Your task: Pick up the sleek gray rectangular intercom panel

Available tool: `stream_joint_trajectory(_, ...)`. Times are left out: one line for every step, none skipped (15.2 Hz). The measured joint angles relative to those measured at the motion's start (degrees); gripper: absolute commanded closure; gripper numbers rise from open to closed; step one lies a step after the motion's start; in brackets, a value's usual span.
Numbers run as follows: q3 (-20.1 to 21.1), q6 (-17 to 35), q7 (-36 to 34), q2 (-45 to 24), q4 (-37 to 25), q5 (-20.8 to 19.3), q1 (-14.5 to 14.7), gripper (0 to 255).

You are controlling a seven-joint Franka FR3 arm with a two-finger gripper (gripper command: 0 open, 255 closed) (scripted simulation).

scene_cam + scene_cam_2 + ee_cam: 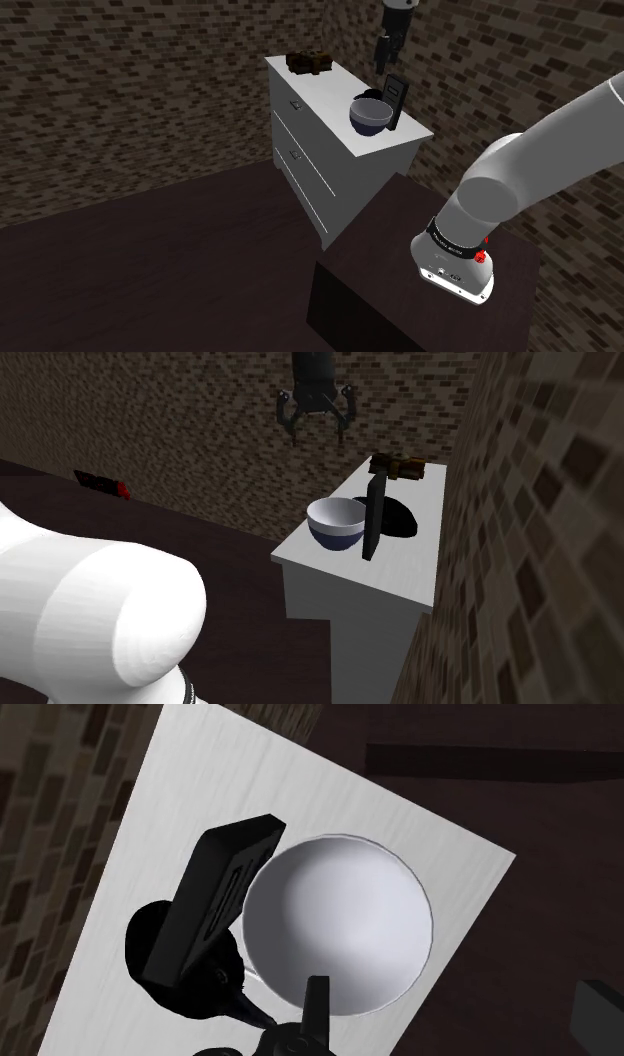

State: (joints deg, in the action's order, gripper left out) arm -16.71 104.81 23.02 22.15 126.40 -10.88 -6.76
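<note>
Overhead, the gripper (320, 436) hangs spread and empty above the white dresser (322, 96). On the dresser's top, a dark intercom panel (396, 91) stands upright beside a bowl (370, 115). Brick walls (150, 90) rise behind the dresser.

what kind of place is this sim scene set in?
Probably a room in a house; which room is unclear. A white chest of drawers stands by brick-patterned walls on a dark floor, with a bowl and an upright dark panel on top.
</note>
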Motion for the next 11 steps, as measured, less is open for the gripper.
stream_joint_trajectory(-1.02, 0.88, 1.05, -1.67, -0.87, 0.21, -0.24, 0)
stream_joint_trajectory(-1.95, 1.33, 2.11, -2.96, -1.77, 0.41, -0.52, 0)
stream_joint_trajectory(-3.07, 2.13, 3.39, -4.75, -2.85, 0.75, -0.82, 0)
stream_joint_trajectory(-3.99, 3.1, 4.39, -6.45, -3.56, 1.18, -1.03, 0)
stream_joint_trajectory(-5.01, 3.45, 5.72, -8.31, -5.08, 1.73, -1.31, 0)
stream_joint_trajectory(-5.97, 4.02, 6.98, -10.17, -6.36, 2.33, -1.59, 0)
stream_joint_trajectory(-6.81, 4.81, 8.08, -12.24, -7.57, 3.14, -1.8, 0)
stream_joint_trajectory(-7.82, 5.43, 9.57, -14.13, -8.77, 3.9, -2.24, 0)
stream_joint_trajectory(-8.48, 5.64, 10.63, -16.26, -10.54, 4.88, -2.44, 0)
stream_joint_trajectory(-9.23, 5.68, 12.0, -18.5, -12.56, 5.97, -2.82, 0)
stream_joint_trajectory(-9.98, 6.1, 13.38, -20.22, -13.67, 6.87, -3.36, 0)
